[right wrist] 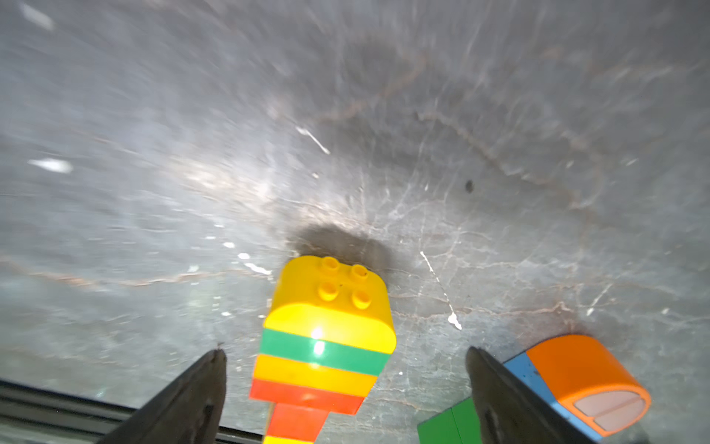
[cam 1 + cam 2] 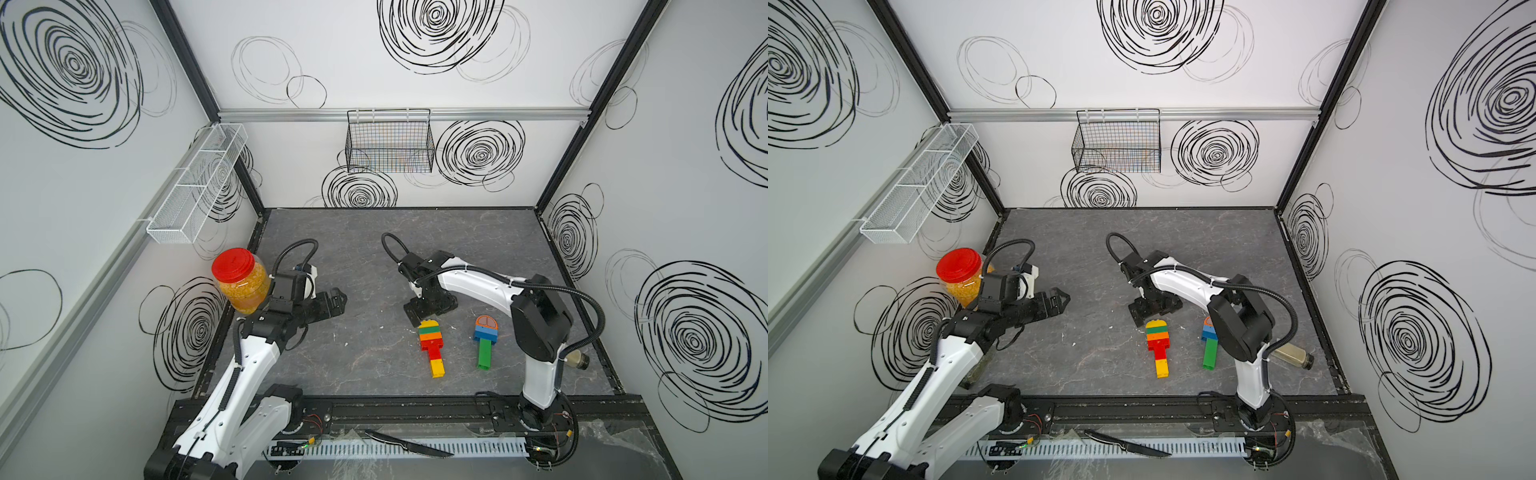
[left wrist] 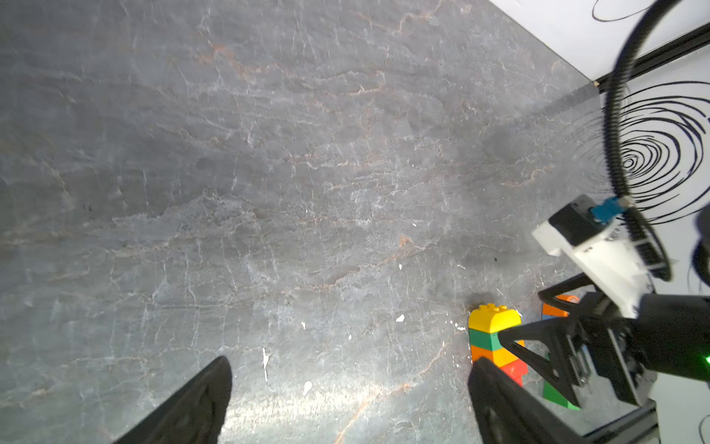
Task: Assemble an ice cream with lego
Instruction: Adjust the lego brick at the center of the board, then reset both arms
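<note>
Two lego ice creams lie flat near the front edge of the surface, right of middle: a yellow-topped one and an orange-topped one. We judge assembly about done. The right jaws hang wide open, empty, over the yellow top; the left jaws gape empty near the left edge. The next move calls for lifting clear without nudging. The right wrist view cuts off both stems.

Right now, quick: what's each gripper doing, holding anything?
Left gripper: open, empty.
Right gripper: open, empty, close to the yellow-topped lego stack.
</note>
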Tool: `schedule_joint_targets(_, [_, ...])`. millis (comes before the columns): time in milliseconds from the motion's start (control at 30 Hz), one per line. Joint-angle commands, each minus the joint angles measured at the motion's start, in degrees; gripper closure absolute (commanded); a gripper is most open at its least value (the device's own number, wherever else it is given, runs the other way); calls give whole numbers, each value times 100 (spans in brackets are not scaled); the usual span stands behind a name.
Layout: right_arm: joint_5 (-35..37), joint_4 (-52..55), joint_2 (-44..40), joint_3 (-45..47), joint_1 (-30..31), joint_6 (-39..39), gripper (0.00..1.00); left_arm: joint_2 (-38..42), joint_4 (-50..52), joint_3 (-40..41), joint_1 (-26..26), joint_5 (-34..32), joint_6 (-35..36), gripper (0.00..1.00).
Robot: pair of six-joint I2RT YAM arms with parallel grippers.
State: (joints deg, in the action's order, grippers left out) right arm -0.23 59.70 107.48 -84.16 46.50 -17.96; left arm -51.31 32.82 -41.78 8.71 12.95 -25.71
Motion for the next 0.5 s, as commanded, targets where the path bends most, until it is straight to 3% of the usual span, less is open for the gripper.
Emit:
schedule_joint_targets(0, [-86, -444, -611, 129, -126, 76, 0, -52, -424, -264, 112, -769, 111, 1])
schedule_joint_targets(200, [51, -1002, -1474, 509, -608, 347, 0, -10, -1023, -281, 166, -1607, 474, 1])
schedule_joint_targets(467, [298, -1979, -2572, 1383, -1455, 821, 0, -94, -2171, 186, 166, -2248, 912, 1])
